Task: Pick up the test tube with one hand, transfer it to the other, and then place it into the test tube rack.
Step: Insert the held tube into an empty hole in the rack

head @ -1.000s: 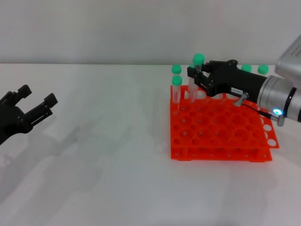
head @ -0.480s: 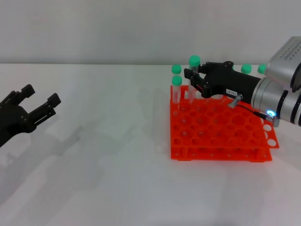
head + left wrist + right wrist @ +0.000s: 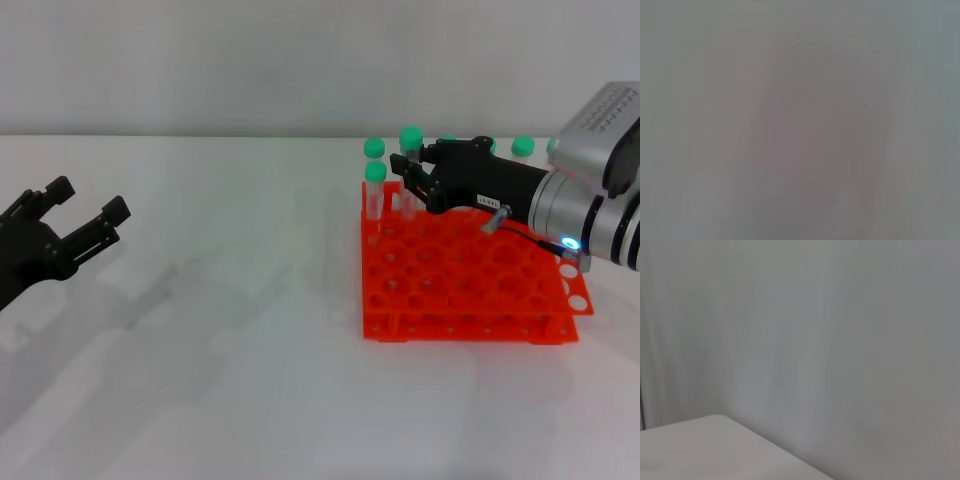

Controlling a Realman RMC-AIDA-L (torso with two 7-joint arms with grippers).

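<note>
The orange-red test tube rack [image 3: 462, 292] stands on the white table at the right of the head view. My right gripper [image 3: 408, 172], black with a small white label on a silver-grey arm, reaches over the rack's back left corner. It is shut on a test tube [image 3: 410, 140], whose green cap shows above the fingers; the tube hangs upright over the back row of holes. My left gripper [image 3: 88, 198] is open and empty at the far left, well away from the rack. The left wrist view shows only blank grey surface; the right one also shows a corner of the table.
Two capped tubes [image 3: 375, 173] [image 3: 374, 147] stand in the rack's back left corner beside the held one. More green caps [image 3: 522, 146] show behind the right arm. A pale wall runs along the table's far edge.
My right gripper has carried the tube leftward and slightly down along the rack's back row. My left gripper has shifted a little to the right.
</note>
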